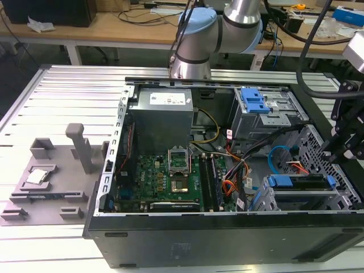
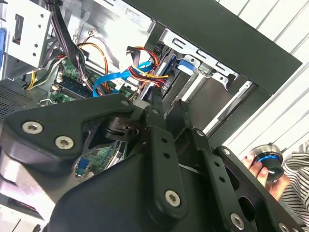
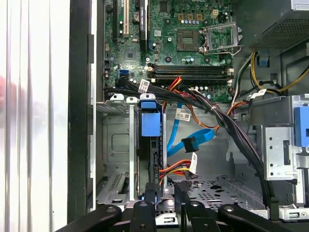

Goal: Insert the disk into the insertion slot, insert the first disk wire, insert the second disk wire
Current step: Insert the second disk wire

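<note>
Two black fingers (image 3: 150, 195) of the gripper (image 3: 165, 193) stand spread apart in the first wrist view, with nothing pinched between them. They point at the near end of the disk (image 3: 148, 126). The disk sits edge-on inside the insertion slot (image 3: 116, 145), its blue caddy flush between the grey perforated walls of the low cage.

In the exterior view the disk (image 1: 284, 182) lies in that low cage (image 1: 301, 200) at the case's corner on the exterior view's right, below the taller cage with the blue latch (image 1: 253, 101). The robot arm (image 1: 196, 34) reaches over the case from behind.

Neither wire looks plugged into the disk. The second disk wire (image 3: 203, 137) curves in a loop just beside the caddy, and its small dark plug (image 3: 189, 143) hangs free, apart from the disk. The first disk wire (image 3: 171, 169) – orange, red and black strands with a white tag – crosses just above the fingertips; I cannot tell where its plug ends.

In the second wrist view the gripper (image 2: 168, 104) shows the same open gap. The blue cable (image 2: 116, 77) and the coloured bundle (image 2: 145, 70) lie beyond its tips, and the caddy (image 2: 186, 65) is seated in the cage. At the edge of that view a person's hand (image 2: 256, 169) holds a small round device with a blue ring (image 2: 268, 159).

The motherboard (image 1: 165, 176) and power supply (image 1: 162, 114) fill the rest of the open case, which rests on a ribbed metal table (image 1: 68, 85) – a grey fixture (image 1: 51, 176) sits right beside it on the exterior view's left.
</note>
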Robot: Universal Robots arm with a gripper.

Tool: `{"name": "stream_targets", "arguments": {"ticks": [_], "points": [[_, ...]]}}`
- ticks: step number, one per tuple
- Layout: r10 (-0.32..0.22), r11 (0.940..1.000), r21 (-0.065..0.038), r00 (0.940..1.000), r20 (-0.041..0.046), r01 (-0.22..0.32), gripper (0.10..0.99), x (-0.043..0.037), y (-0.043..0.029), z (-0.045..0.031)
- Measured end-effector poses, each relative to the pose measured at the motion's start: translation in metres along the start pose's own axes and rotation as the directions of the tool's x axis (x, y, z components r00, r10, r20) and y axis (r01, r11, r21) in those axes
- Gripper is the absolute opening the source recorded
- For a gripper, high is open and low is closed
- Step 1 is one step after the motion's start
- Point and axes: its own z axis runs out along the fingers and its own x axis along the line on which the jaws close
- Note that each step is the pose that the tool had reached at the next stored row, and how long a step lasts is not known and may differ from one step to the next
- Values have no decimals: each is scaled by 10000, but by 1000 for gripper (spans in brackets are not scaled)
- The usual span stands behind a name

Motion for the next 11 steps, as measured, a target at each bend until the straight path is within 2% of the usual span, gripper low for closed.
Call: {"name": "stream_targets", "arguments": {"ticks": [6, 11], "points": [[-1, 10000, 6, 10000, 4, 1, 302, -4, 101, 2], [-2, 10000, 16, 10000, 6, 2, 302, -43, 117, -30]]}}
